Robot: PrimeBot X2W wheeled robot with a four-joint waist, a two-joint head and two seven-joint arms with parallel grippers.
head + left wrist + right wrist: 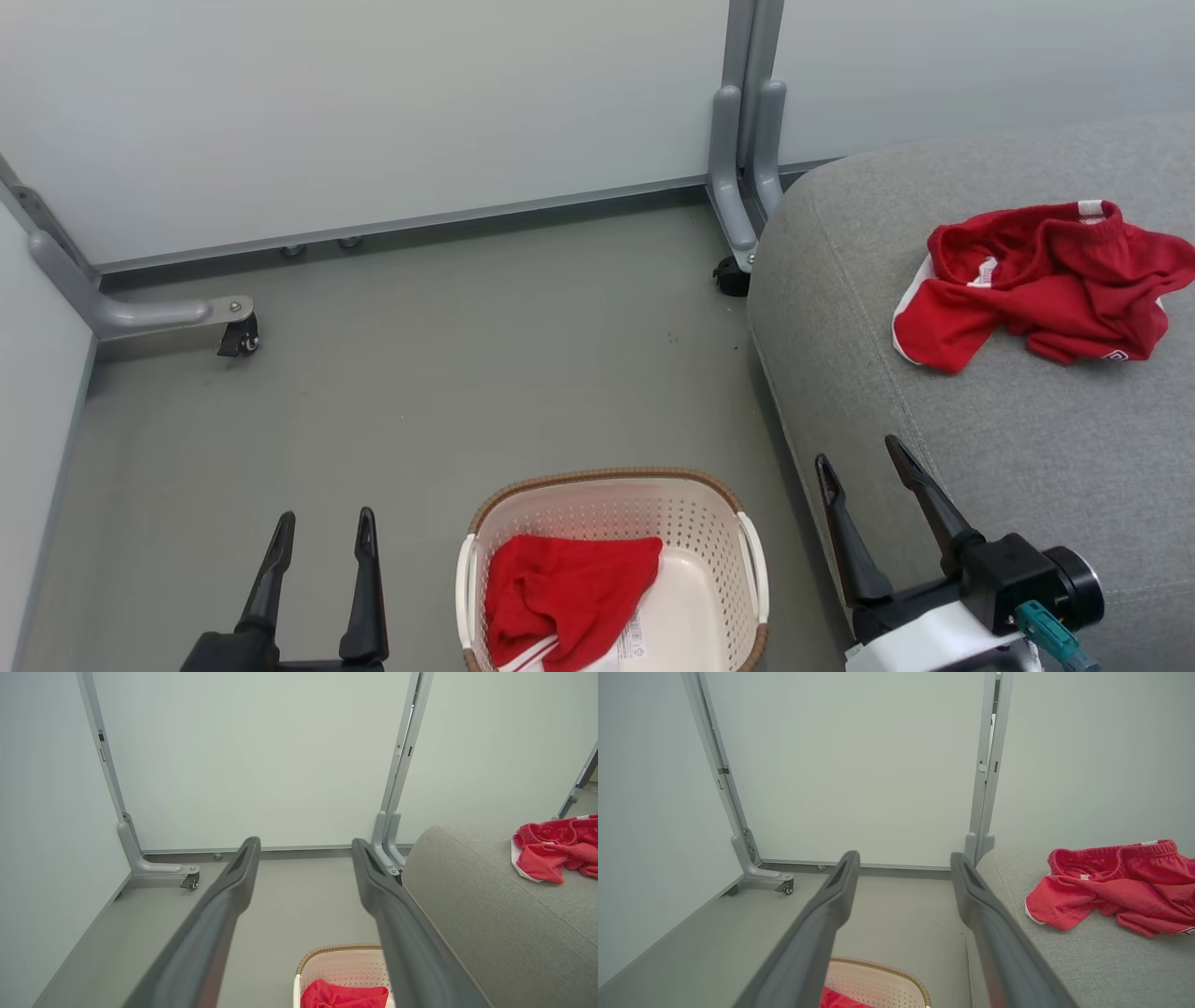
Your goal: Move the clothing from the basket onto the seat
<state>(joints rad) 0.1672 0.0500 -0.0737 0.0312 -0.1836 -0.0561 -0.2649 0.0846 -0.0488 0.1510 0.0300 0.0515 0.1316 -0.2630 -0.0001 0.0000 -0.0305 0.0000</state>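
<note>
Basket sits on the grey floor, near side, just left of the seat. Cream, perforated walls, brown woven rim, a white handle on each side.

Inside: one red garment, bunched against the left wall and covering roughly the left half. White stripes show at its near edge, with a white label beside them. The right half of the basket's bottom is bare.

Seat: big grey cushion on the right side of the scene, rounded corner toward the far wall. On top, toward the far right, lies the second red garment. It is crumpled, with white trim along its left edge and a gathered waistband at its far edge. It is well apart from the basket.

Left gripper: left of the basket, over the floor, jaws apart, nothing between them.

Right gripper: right of the basket, over the seat's near left edge, jaws apart, holding nothing.

Far side: pale wall panels on grey frame legs, with a small caster at far left.
</note>
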